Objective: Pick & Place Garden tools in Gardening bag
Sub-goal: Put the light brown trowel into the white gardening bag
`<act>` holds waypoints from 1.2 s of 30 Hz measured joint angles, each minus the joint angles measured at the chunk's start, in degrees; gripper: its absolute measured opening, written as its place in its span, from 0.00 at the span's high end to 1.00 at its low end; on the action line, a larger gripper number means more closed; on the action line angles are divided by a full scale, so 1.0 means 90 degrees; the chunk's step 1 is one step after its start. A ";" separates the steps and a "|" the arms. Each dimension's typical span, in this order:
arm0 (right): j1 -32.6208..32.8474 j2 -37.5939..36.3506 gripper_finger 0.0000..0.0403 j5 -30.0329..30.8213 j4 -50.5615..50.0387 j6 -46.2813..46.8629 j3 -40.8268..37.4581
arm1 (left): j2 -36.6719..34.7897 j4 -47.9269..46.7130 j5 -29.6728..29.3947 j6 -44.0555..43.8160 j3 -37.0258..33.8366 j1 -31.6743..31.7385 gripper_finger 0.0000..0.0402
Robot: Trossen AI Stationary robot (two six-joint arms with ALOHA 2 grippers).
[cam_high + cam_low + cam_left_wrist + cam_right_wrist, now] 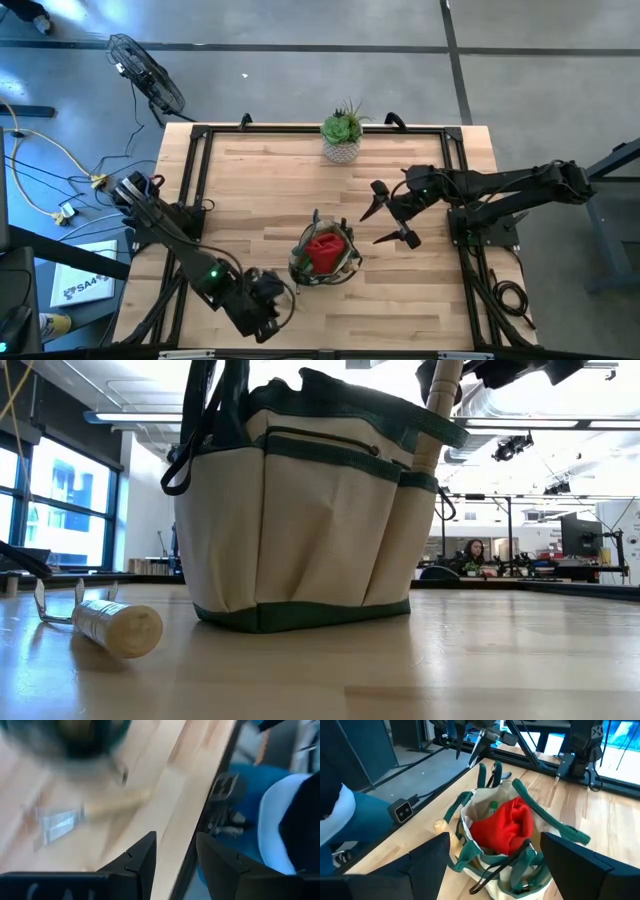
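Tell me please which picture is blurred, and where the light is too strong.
Left wrist view: the table is smeared by blur, only the left gripper is sharp. Low view: the ceiling and windows behind are too bright, but the top of the gardening bag stays clear. Right wrist view: clear; the red item is well lit.

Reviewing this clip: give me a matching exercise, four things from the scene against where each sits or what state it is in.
Things:
1. red item
2. succulent
3. right gripper
4. wooden-handled tool

Places or states:
A. lying flat on the table beside the bag
B. open, empty, next to the bag
C. inside the gardening bag
D. standing at the table's far edge

Pairs: 1-C, 2-D, 3-B, 4-A
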 joint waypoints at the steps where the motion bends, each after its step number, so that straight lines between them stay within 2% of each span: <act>1: 0.0000 0.0000 0.25 0.0001 -0.0016 0.0073 0.0000 | 0.0062 -0.0112 0.0211 -0.0286 0.0000 -0.0040 0.66; 7: -0.0002 0.0002 0.25 -0.0018 -0.0168 0.0228 -0.0001 | 0.0503 -0.0702 0.1272 -0.1461 0.0001 -0.0291 0.66; 11: -0.0002 0.0002 0.25 -0.0023 -0.0185 0.0238 0.0000 | 0.0798 -0.0867 0.1449 -0.1309 0.0005 -0.0323 0.66; 18: -0.0002 0.0002 0.25 -0.0230 -0.0190 0.0242 -0.0001 | 0.1265 -0.2017 0.2374 -0.1385 0.0005 -0.0335 0.66; 23: -0.0002 0.0007 0.25 -0.0224 -0.0196 0.0239 -0.0002 | 0.1310 -0.2499 0.2077 -0.1713 0.0005 -0.0337 0.66; 31: -0.0002 0.0163 0.25 -0.0227 -0.0207 0.0252 0.0000 | 0.1311 -0.2213 0.1267 -0.0059 0.0005 -0.0335 0.66; 36: -0.0002 0.0350 0.25 -0.0219 -0.0186 0.0281 0.0000 | 0.1311 -0.2229 0.1131 0.0326 0.0002 -0.0335 0.66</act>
